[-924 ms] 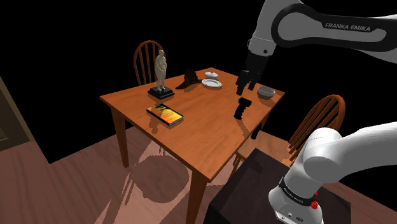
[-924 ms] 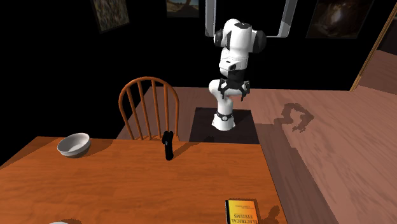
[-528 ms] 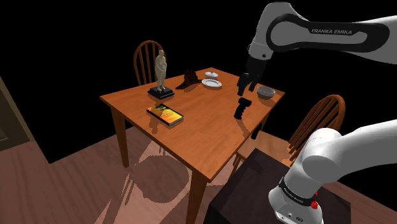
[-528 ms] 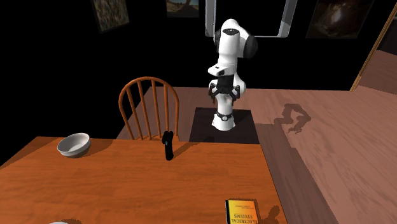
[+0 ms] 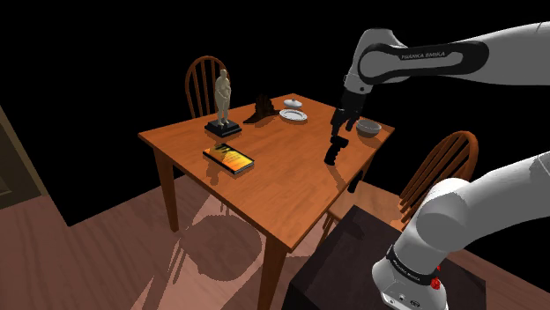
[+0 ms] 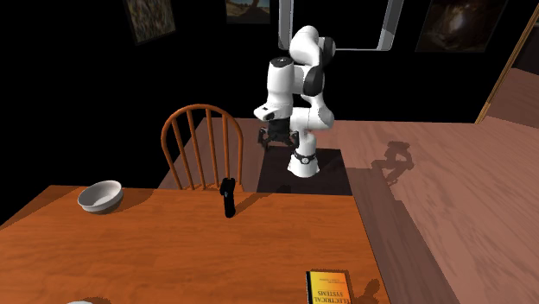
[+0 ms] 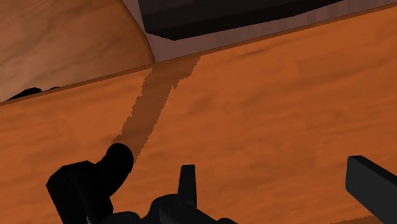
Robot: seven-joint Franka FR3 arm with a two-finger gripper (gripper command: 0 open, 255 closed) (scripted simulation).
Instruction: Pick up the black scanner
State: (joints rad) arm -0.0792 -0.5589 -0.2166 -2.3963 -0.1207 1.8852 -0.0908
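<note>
The black scanner (image 5: 333, 151) stands upright on the orange wooden table (image 5: 264, 180), near the edge that faces the stand. My gripper (image 5: 340, 124) hangs just above it, pointing down. In the second exterior view the scanner (image 6: 228, 198) stands by the table's far edge, with the gripper (image 6: 275, 136) higher and behind it. The wrist view shows the gripper (image 7: 280, 188) open over bare tabletop. There the scanner (image 7: 94, 189) lies outside one finger (image 7: 186, 185), not between the two.
On the table are a pale statuette (image 5: 223, 102), a yellow book (image 5: 229, 158), a white bowl (image 5: 368, 128), a plate (image 5: 293, 114) and a small dark object (image 5: 263, 107). Wooden chairs (image 5: 441, 172) stand at two sides. The dark stand (image 5: 353, 264) is beside the table.
The arm has swung and lowered the gripper closer to the scanner's top. The scanner and the other things on the table have not moved.
</note>
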